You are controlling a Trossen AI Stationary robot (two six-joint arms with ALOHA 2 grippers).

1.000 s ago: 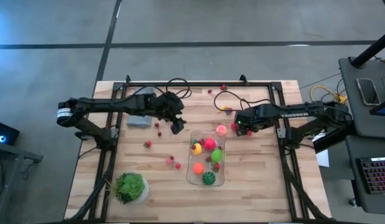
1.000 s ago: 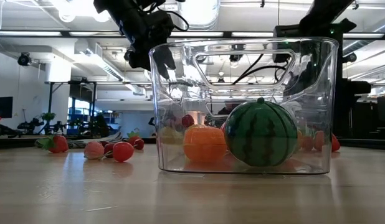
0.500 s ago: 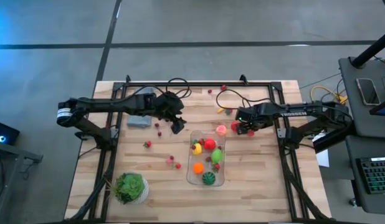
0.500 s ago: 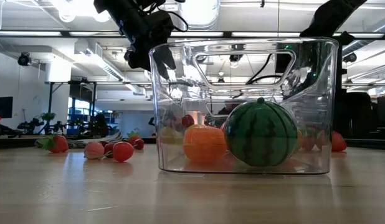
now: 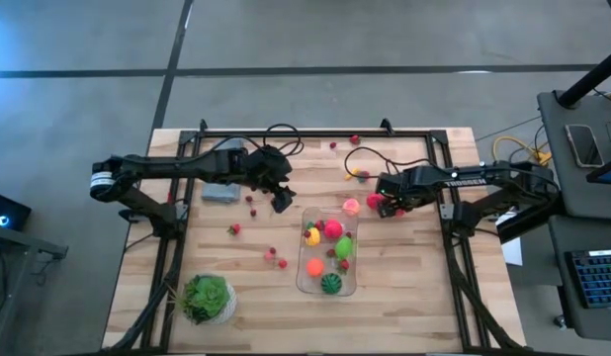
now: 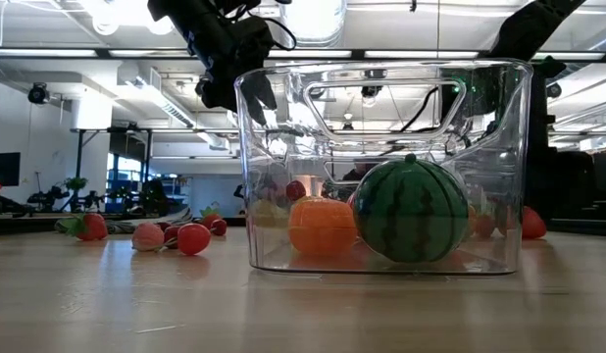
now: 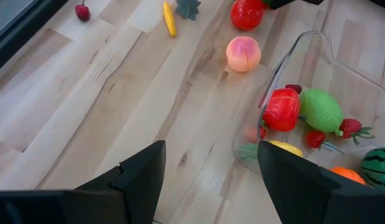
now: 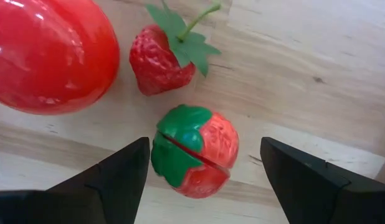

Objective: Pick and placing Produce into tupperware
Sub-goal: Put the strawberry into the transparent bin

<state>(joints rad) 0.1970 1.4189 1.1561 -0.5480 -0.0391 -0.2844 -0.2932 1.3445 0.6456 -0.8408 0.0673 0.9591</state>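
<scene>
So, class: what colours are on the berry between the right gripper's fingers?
Red with a green cap; the right wrist view shows it best.

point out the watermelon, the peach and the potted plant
watermelon [image 6: 413,211], low view, middle of its striped side, seen through the tupperware wall
peach [image 7: 243,54], left wrist view, centre of its top
potted plant [image 5: 207,296], high view, middle of the leaves

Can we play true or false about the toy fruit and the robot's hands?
1. The watermelon sits inside the tupperware. True.
2. The right hand is squeezing a banana. False: its fingers are open around a red and green strawberry on the table.
3. The left hand is open and holds nothing. True.
4. The peach is inside the tupperware. False: it lies on the table outside it.
5. A potted plant stands on the table. True.
</scene>
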